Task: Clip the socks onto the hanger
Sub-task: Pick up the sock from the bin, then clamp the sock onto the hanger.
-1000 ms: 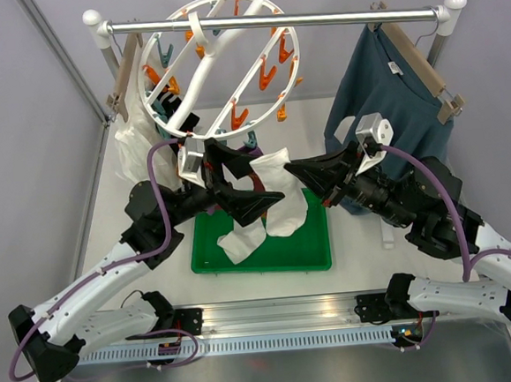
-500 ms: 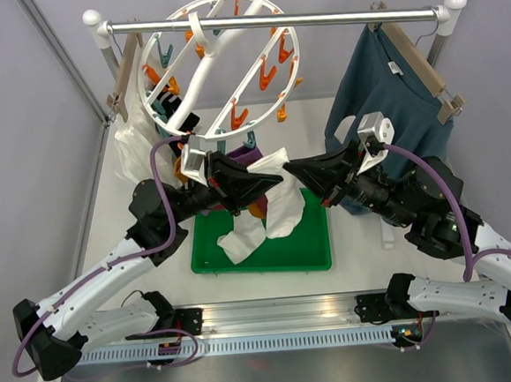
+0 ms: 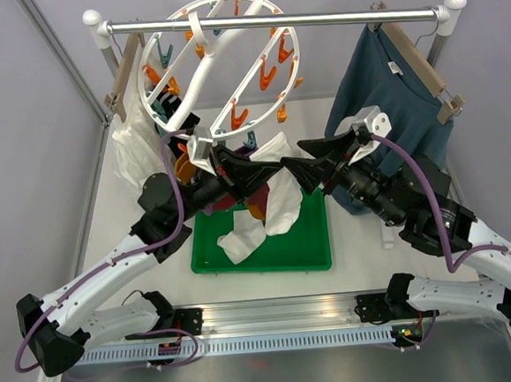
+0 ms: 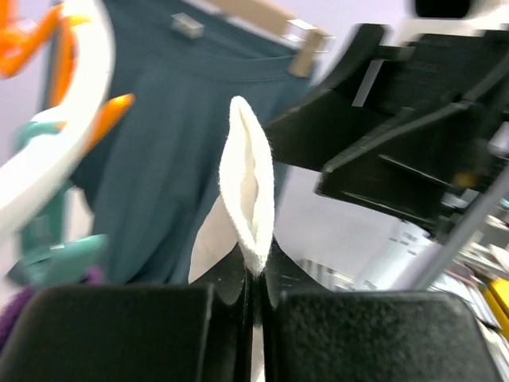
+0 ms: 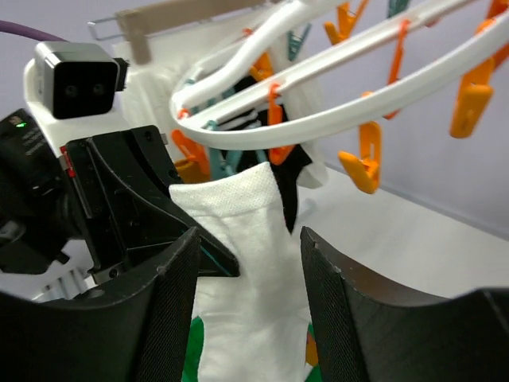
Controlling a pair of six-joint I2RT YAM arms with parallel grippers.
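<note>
A white sock (image 3: pixel 282 193) hangs by its cuff above the green tray (image 3: pixel 318 250), just below the hanger (image 3: pixel 219 61) with its orange and teal clips. My left gripper (image 3: pixel 267 170) is shut on the cuff; in the left wrist view the folded cuff (image 4: pixel 248 183) sticks up from the pinched jaws (image 4: pixel 254 274). My right gripper (image 5: pixel 248 239) is open, its fingers standing either side of the sock (image 5: pixel 246 231) without touching it. A second white sock (image 3: pixel 242 241) lies in the tray. A black sock (image 5: pixel 290 179) hangs from the hanger's ring (image 5: pixel 342 103).
The hanger hangs from a metal rail (image 3: pixel 312 16). A teal shirt (image 3: pixel 390 101) on a wooden hanger hangs at the right, a white garment (image 3: pixel 133 152) at the left. The two grippers face each other closely over the tray. An orange clip (image 5: pixel 362 167) dangles near the sock.
My left gripper came in and shut on the white sock's cuff. My right gripper, which held the sock before, has opened and let it go. Both arms stayed at about the same height.
</note>
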